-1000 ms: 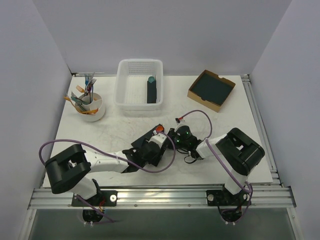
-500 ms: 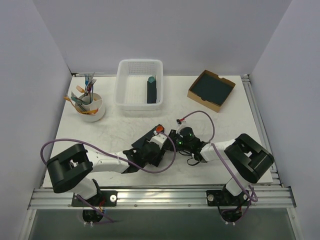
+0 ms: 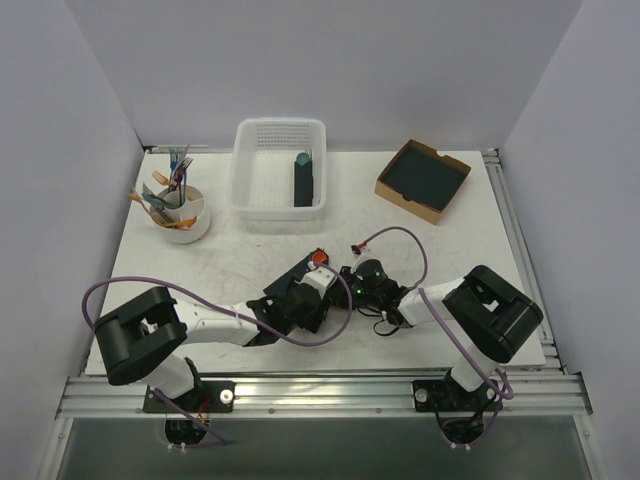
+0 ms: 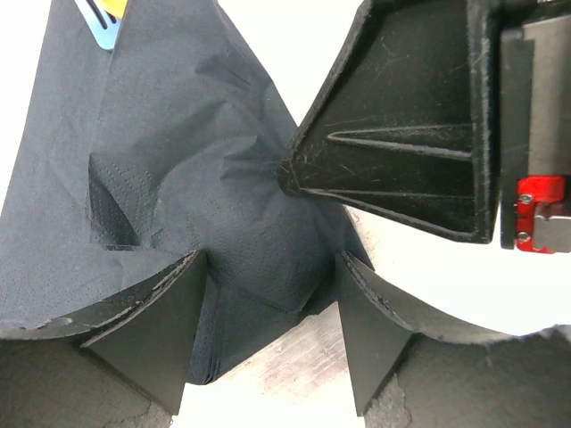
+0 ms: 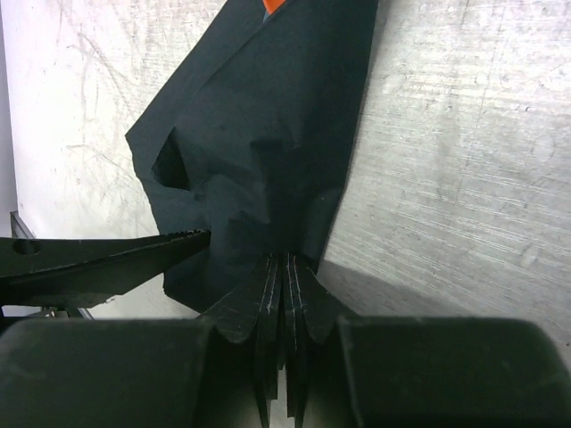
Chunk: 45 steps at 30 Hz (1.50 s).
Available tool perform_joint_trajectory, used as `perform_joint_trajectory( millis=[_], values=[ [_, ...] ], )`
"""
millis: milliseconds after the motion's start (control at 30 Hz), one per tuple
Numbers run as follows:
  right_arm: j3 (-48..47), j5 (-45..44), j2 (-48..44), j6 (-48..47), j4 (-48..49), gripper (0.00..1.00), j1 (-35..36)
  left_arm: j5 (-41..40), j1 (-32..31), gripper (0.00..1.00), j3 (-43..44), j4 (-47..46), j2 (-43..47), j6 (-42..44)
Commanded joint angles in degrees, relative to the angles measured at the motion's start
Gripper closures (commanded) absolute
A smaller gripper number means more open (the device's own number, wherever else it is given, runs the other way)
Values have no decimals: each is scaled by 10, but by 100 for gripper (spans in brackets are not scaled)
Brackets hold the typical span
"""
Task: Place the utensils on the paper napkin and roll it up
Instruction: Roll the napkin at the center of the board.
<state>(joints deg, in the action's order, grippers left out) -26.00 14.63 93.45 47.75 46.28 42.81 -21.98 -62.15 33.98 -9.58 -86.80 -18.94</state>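
Note:
The paper napkin (image 4: 178, 169) lies dark and creased, partly folded over the utensils; only light-blue, yellow and orange tips show at its far end, the orange one seen also in the right wrist view (image 5: 272, 4). My left gripper (image 4: 272, 267) is open, one finger on each side of the napkin's near end. My right gripper (image 5: 285, 260) is shut, its tips pinching the napkin's edge so that creases bunch at them. In the top view both grippers meet at the napkin (image 3: 298, 272), the left gripper (image 3: 305, 290) beside the right gripper (image 3: 340, 285).
At the back stands a white basket (image 3: 262, 170) holding a dark roll with a teal tip (image 3: 303, 178). A cardboard box of dark sheets (image 3: 424, 178) is back right. A white cup of coloured cutlery (image 3: 180, 215) is back left.
The right arm's elbow swung out to the right and then a little back. Both grippers stayed at the napkin.

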Motion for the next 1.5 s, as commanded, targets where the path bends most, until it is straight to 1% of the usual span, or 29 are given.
perform_joint_trajectory(
  millis=[0,133,233,667,1067,1467],
  values=[
    [3,-27,9,-8,-8,99,2,27,-3,32,-1,15,-12,9],
    [-5,-34,10,-13,-15,99,-1,33,-3,32,2,14,-16,15],
    [-19,-47,8,-20,-38,99,-7,35,-3,32,4,16,-21,18],
    [-77,-50,23,-47,-80,100,-37,38,-3,32,1,17,-18,21],
    [-118,-44,57,-64,-92,100,-53,45,-3,32,-2,14,-13,22],
    [-153,-50,66,-85,-118,100,-67,58,-3,32,-8,5,-10,22]
  ],
)
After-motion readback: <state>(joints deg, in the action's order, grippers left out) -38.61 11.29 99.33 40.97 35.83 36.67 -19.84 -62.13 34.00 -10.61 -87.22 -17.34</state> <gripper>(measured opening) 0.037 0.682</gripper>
